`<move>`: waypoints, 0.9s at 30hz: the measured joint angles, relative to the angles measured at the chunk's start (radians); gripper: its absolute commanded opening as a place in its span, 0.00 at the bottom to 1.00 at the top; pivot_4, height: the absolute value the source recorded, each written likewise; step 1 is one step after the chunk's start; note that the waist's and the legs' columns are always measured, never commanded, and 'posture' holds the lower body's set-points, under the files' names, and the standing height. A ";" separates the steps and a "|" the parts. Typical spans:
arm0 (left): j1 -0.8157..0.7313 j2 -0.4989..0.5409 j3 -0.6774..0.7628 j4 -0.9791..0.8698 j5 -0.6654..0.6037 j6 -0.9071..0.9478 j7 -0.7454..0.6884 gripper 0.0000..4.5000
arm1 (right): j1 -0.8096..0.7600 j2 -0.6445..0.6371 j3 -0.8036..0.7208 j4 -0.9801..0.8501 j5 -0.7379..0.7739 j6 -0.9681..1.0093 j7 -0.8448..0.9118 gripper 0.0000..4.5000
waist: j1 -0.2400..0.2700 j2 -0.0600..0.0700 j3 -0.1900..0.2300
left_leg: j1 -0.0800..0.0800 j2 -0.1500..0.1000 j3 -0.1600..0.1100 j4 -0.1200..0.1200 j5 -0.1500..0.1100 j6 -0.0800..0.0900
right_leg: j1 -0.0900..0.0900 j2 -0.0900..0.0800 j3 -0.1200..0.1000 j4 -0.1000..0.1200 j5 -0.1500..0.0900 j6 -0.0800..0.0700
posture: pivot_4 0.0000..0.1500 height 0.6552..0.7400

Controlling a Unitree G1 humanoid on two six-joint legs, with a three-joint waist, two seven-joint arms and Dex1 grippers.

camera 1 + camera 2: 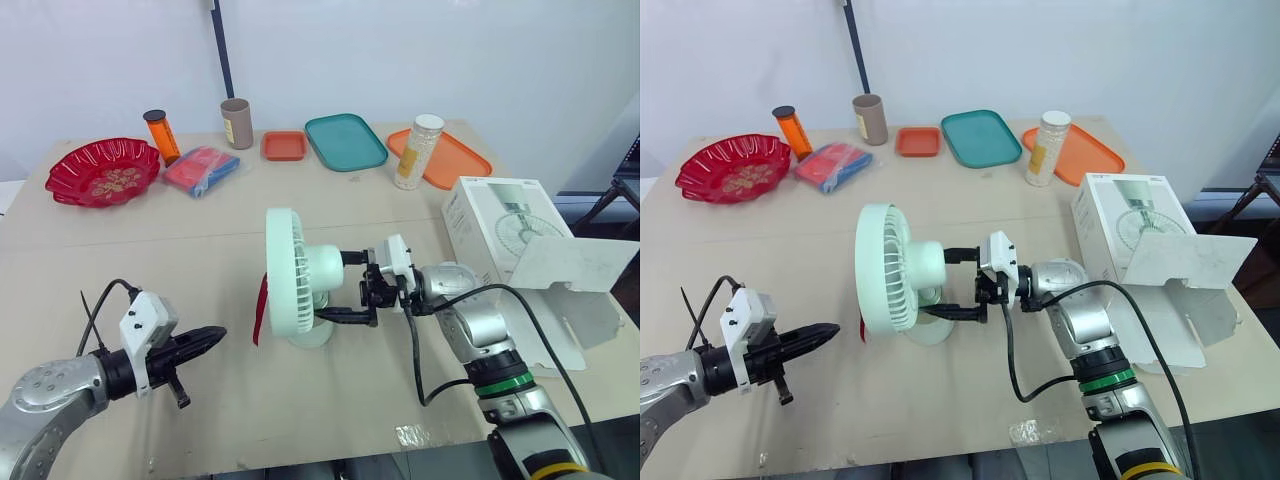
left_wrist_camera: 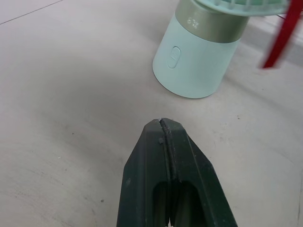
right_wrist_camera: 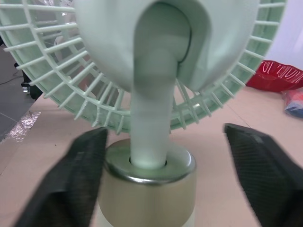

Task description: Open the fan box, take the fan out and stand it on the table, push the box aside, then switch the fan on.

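Note:
A pale green desk fan (image 1: pixel 296 280) stands upright on its round base (image 2: pixel 196 61) in the middle of the table, and an oval button (image 2: pixel 174 56) shows on that base. A red strip (image 1: pixel 260 312) hangs by the grille's front. My right gripper (image 1: pixel 346 288) is open behind the fan, its fingers (image 3: pixel 71 179) on either side of the stem and base without closing on them. My left gripper (image 1: pixel 207 341) is shut and empty, low over the table to the fan's left, pointing at the base. The white fan box (image 1: pixel 500 225) lies to the right with its flap (image 1: pixel 572 265) open.
Along the table's far side sit a red bowl (image 1: pixel 102 170), an orange bottle (image 1: pixel 160 135), a blue and red packet (image 1: pixel 202 170), a brown cup (image 1: pixel 237 122), a small orange tray (image 1: pixel 284 146), a teal tray (image 1: pixel 345 140), a white jar (image 1: pixel 418 150) and an orange tray (image 1: pixel 455 158).

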 measured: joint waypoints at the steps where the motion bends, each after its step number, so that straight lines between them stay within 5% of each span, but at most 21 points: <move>1: -0.001 -0.001 -0.001 0.001 0.001 0.000 0.000 0.00 | 0.000 0.000 0.000 0.000 -0.001 0.000 0.001 0.99 | 0.000 0.000 0.000 | 0.000 0.000 0.000 0.000 0.000 0.000 | 0.000 0.000 0.000 0.000 0.000 0.000 | 1.00 0.83; 17: 0.001 -0.004 0.004 0.027 0.023 -0.032 -0.007 0.00 | 0.114 -0.165 -0.096 -0.108 -0.002 0.027 -0.038 0.99 | 0.003 0.000 0.000 | -0.001 -0.001 0.000 0.000 0.000 0.001 | 0.001 0.000 0.000 -0.001 -0.001 0.001 | 1.00 0.83; 27: -0.034 -0.009 -0.005 0.085 0.072 -0.094 -0.011 0.79 | 0.334 -0.281 -0.237 -0.441 0.054 0.294 -0.256 1.00 | 0.006 0.000 0.000 | -0.001 -0.001 0.000 0.000 -0.001 0.002 | 0.001 0.000 0.000 -0.001 -0.001 0.001 | 1.00 0.83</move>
